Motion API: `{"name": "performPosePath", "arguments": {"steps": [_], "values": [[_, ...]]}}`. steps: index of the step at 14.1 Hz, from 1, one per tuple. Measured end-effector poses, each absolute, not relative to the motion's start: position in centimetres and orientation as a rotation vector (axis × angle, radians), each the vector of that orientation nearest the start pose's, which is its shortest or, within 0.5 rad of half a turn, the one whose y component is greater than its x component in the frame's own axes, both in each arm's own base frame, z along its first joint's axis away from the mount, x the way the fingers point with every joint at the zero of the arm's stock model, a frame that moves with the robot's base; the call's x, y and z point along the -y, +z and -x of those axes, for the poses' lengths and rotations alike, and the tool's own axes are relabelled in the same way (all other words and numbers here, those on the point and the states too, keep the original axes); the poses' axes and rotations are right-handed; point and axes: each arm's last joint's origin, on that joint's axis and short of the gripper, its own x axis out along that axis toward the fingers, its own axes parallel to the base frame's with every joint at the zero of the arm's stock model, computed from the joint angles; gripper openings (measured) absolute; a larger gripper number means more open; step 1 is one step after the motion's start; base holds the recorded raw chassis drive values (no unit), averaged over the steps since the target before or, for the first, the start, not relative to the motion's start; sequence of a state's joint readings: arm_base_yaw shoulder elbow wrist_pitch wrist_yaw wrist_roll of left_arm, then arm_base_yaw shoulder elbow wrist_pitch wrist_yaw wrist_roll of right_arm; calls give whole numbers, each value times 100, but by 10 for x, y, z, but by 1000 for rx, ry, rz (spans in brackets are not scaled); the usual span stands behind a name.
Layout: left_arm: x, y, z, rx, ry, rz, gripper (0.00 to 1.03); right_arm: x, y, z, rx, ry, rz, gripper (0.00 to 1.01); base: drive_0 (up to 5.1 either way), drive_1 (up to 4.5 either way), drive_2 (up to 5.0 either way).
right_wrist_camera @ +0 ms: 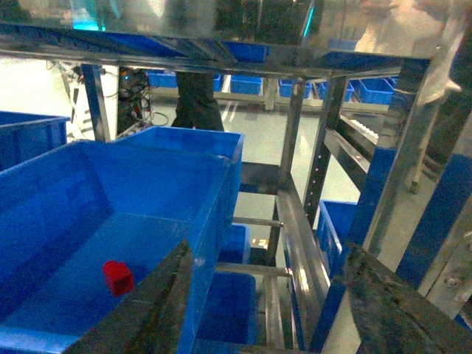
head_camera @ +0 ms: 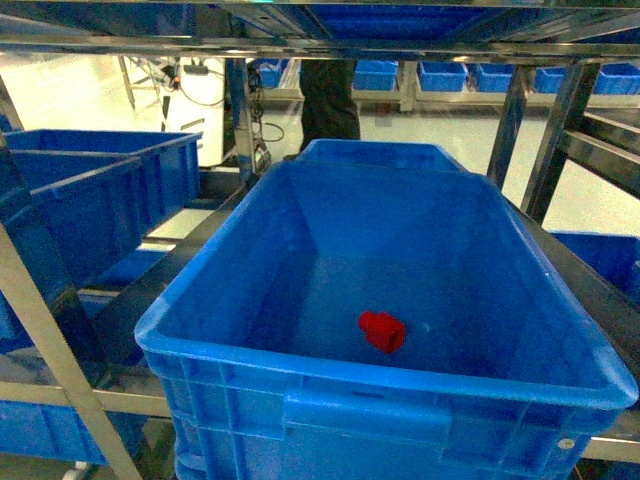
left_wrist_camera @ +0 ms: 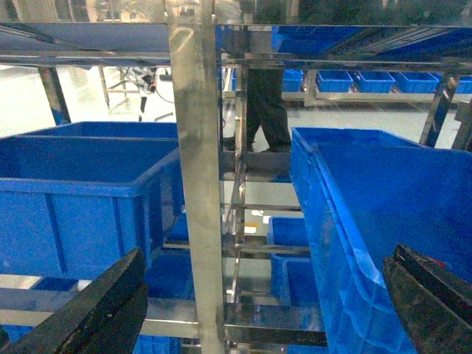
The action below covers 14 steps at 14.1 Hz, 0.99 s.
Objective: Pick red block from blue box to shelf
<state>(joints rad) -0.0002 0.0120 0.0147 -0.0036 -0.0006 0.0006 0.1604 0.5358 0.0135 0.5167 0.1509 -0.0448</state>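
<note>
Steel shelf [head_camera: 560,130] aisle: red block [head_camera: 382,331] lies on the floor of the blue box [head_camera: 330,410]; left claw [left_wrist_camera: 258,310] and right claw [right_wrist_camera: 269,310] both apparently spread, empty.

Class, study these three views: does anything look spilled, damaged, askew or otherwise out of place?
Nothing stands out. The red block lies alone on the floor of the blue box, which sits squarely on the shelf. No spill or damage shows.

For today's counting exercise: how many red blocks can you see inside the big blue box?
1. The red block lies on the floor of the blue box, near its front wall, slightly right of centre. Nothing else sits in the box.
</note>
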Motion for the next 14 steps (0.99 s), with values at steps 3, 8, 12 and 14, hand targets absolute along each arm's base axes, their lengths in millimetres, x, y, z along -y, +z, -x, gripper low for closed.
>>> {"name": "performPosePath", "arguments": {"steps": [3, 8, 12, 14], "values": [[0, 167, -98, -1, 0, 0, 98, -2, 170, -121, 8, 5, 18, 27, 0, 0, 0], [0, 167, -98, -1, 1, 0, 98, 0, 171, -112, 16, 0, 14, 2, 0, 0, 0], [0, 167, -98, -1, 1, 0, 98, 0, 169, -105, -4, 0, 14, 2, 0, 0, 0], [0, 167, -98, -1, 0, 0, 98, 0, 170, -97, 24, -1, 14, 2, 0, 0, 0]]}}
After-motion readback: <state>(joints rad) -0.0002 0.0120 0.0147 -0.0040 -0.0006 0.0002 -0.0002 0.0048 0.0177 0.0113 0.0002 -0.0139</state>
